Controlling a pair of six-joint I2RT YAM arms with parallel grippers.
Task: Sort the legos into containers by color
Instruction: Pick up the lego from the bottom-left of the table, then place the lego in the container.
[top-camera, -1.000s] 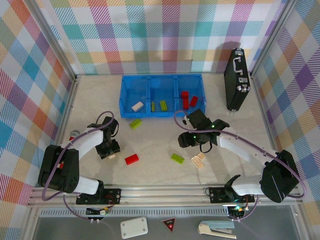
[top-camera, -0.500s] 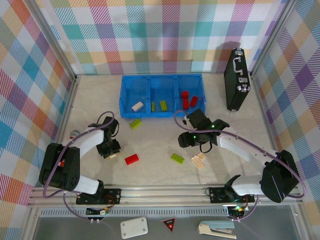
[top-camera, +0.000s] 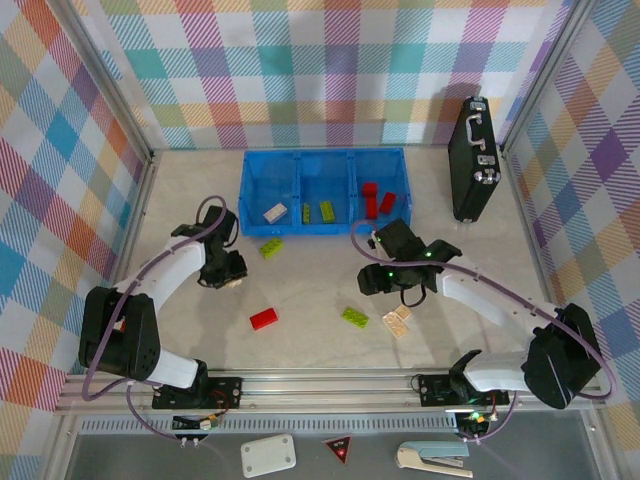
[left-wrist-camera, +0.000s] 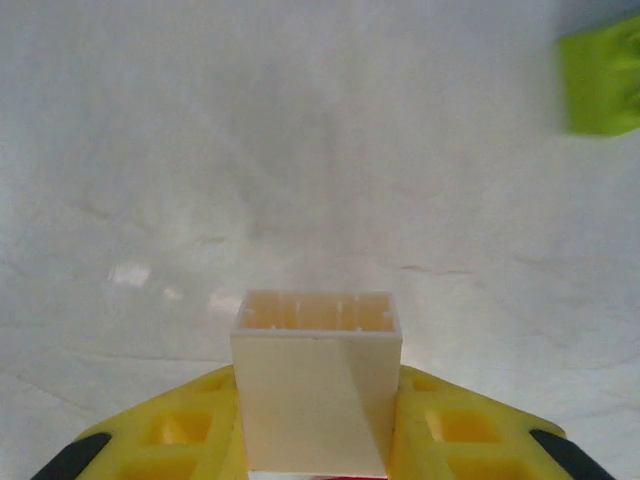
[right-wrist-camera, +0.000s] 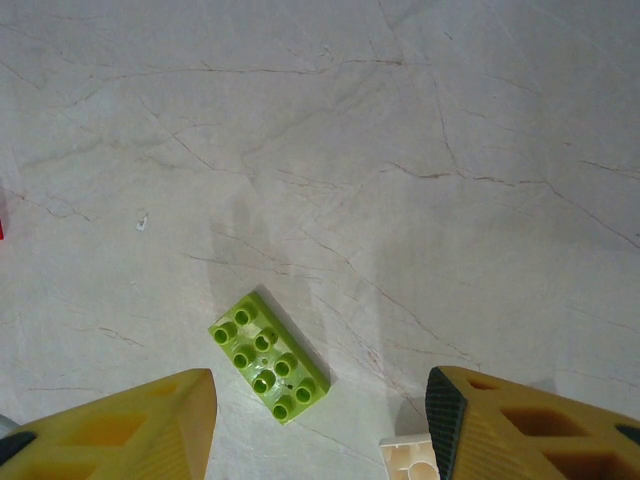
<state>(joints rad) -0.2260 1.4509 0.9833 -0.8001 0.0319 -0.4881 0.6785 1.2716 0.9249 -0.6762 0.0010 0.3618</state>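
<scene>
On the left of the tabletop (top-camera: 310, 280), the left pincer (top-camera: 232, 277) has just clamped shut on a beige lego (left-wrist-camera: 316, 400) and moved from its spot of a second ago toward the blue bin (top-camera: 322, 232). That brick looks bound for the left compartment (top-camera: 262, 190), where a second beige lego (top-camera: 274, 212) already lies. Farther right, the right pincer (right-wrist-camera: 320, 420) hangs about half open and empty, as before. A lime green lego (right-wrist-camera: 268, 356) lies flat on the tabletop below the gap between its fingers, untouched.
</scene>
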